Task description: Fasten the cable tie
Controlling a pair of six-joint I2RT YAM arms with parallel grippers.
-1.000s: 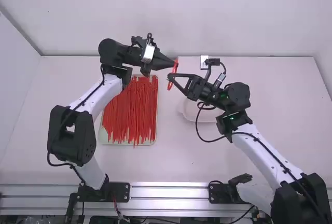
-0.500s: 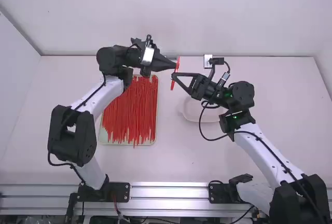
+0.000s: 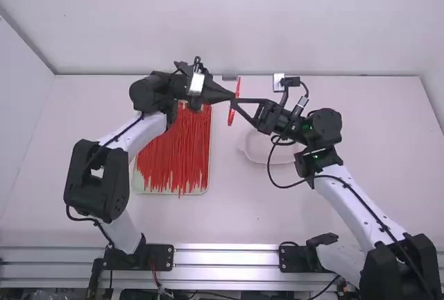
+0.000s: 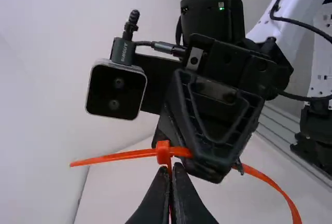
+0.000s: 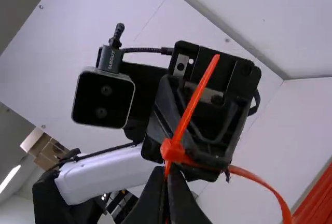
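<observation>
A red cable tie [image 3: 236,98] is held in the air above the table's far middle, with both grippers meeting tip to tip on it. My left gripper [image 3: 232,94] comes in from the left and my right gripper [image 3: 233,106] from the right. In the left wrist view my left gripper [image 4: 169,169] is shut on the cable tie [image 4: 163,152] just below its head, and the strap runs out to both sides. In the right wrist view my right gripper [image 5: 166,175] is shut on the cable tie [image 5: 171,149] at its head, with the tail pointing up.
A flat tray [image 3: 170,192] holding a pile of several red cable ties [image 3: 177,144] lies on the table under the left arm. A shallow white dish [image 3: 258,154] sits beneath the right arm's wrist. The white table stretches open to the right.
My left gripper has drifted slightly towards the table's near edge and my right gripper slightly to the right with the tie between them, and both stay shut on it.
</observation>
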